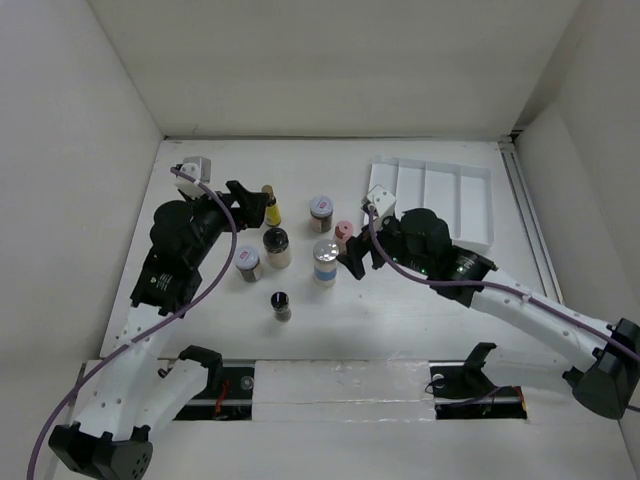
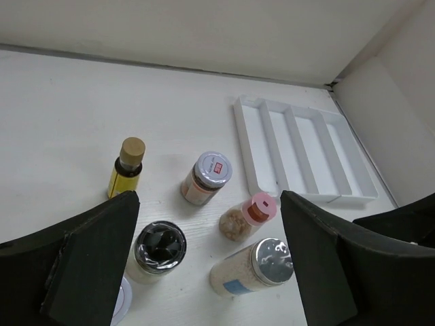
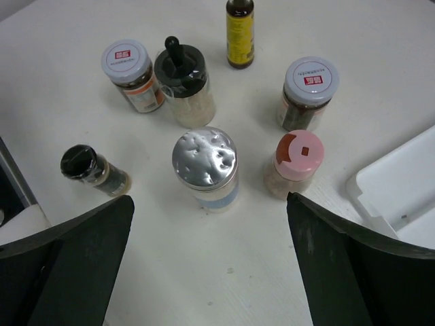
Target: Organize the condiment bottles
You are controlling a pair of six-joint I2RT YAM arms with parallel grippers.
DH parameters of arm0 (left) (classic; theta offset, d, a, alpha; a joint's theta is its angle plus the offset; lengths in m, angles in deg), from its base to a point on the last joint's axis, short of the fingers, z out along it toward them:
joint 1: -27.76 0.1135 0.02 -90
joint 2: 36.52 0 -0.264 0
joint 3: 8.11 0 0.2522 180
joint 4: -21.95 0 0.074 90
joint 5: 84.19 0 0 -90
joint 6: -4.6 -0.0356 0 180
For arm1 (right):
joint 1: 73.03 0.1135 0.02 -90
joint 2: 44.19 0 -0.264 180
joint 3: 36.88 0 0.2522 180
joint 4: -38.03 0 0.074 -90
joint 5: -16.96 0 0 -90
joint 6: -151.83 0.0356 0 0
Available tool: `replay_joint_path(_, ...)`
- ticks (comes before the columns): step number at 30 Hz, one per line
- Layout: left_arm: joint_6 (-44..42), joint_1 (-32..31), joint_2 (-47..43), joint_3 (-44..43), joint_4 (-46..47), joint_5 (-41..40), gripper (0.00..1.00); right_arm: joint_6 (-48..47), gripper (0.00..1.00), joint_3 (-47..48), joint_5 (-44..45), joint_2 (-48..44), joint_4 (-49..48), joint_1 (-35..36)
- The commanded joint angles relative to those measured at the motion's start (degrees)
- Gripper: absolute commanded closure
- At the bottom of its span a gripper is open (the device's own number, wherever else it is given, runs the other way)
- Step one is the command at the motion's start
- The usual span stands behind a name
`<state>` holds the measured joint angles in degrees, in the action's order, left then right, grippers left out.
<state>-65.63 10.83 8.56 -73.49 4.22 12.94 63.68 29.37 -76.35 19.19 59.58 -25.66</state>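
Left jaws and right jaws both apart and empty, flanking the condiment bottles (image 1: 325, 262) that stand clustered mid-table, none in the white tray (image 1: 445, 195) toward the far right corner, so I reckon I'm lining up a first pick.

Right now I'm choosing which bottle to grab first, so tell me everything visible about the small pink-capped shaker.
The small clear shaker with a pink plastic cap stands upright on the white table, filled with pale tan granules. The round cap has a reddish flip tab. It stands between the silver-lidded blue-banded jar and the white divided tray, touching neither; nothing holds it.
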Motion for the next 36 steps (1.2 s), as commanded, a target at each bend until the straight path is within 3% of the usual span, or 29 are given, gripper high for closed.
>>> replay_joint_path(1, -1.05, -0.21, -0.08, 2.22, 2.21, 1.56, 0.18, 1.05, 0.00, -0.72, 0.66, -1.93, -0.50, 0.96)
replay_joint_path(3, -1.05, -0.21, -0.70, 2.22, 2.82, 1.56, 0.18, 1.05, 0.00, -0.72, 2.16, -3.16, 0.90, 0.96)
replay_joint_path(4, -1.05, -0.21, -0.70, 2.22, 2.82, 1.56, 0.18, 1.05, 0.07, -1.33, 2.86, -3.17, 0.91, 0.96)
replay_joint_path(5, -1.05, -0.21, 0.00, 2.22, 2.82, 1.56, 0.18, 1.05, 0.22, -1.34, 3.39, -3.69, 0.91, 0.96)
replay_joint_path(6, -1.05, -0.21, 0.01, 2.22, 2.82, 2.17, 0.27, 1.05, 0.62, -1.95, 3.40, -3.70, 0.91, 0.96)
replay_joint_path(7, -1.05, -0.21, 0.01, 2.22, 3.43, 2.18, 0.27, 1.05, 0.75, -1.95, 3.40, -3.70, 0.91, 0.96)
replay_joint_path(8, -1.74, -0.21, 0.01, 2.74, 3.44, 2.79, 0.36, 0.53, 0.86, -1.95, 2.88, -3.00, 0.91, 0.96)
replay_joint_path(9, -1.75, -0.21, 0.01, 2.75, 3.96, 2.80, 0.65, 0.53, 0.91, -1.95, 2.87, -2.99, 0.91, 0.96)
replay_joint_path(10, -1.75, -0.21, 0.01, 2.75, 3.97, 2.80, 0.74, 0.00, 0.89, -1.26, 2.35, -2.04, 0.91, 0.96)
replay_joint_path(12, -1.75, -0.21, 0.01, 2.75, 3.97, 2.27, 0.77, -0.52, 0.70, -1.25, 0.42, -0.63, 0.91, 0.96)
replay_joint_path(13, -1.75, -0.21, 0.01, 2.75, 3.97, 2.27, 0.72, -0.53, 0.36, -1.25, -0.55, -0.10, 0.91, 0.96)
replay_joint_path(15, -1.75, -0.21, 0.01, 2.75, 3.97, 1.57, 0.55, -1.41, 0.07, -1.25, -2.04, 1.31, 0.91, 1.49)
replay_joint_path(16, -1.75, -0.21, 0.01, 2.75, 3.97, 1.56, 0.46, -1.41, 0.00, -1.25, -2.05, 1.84, 0.91, 1.49)
replay_joint_path(17, -1.75, -0.21, 0.01, 2.75, 3.97, 0.87, 0.35, -1.41, 0.00, -1.25, -2.05, 2.71, 0.91, 1.49)
replay_joint_path(19, -1.75, -0.21, 0.01, 2.75, 3.27, 0.33, 0.30, -1.41, 0.00, -1.25, -2.57, 3.77, -0.05, 1.49)
replay_joint_path(36, -1.23, -0.21, 1.33, 2.75, 4.67, 5.07, 0.28, -2.56, 0.00, 5.17, -2.67, 22.06, -10.95, 1.49)
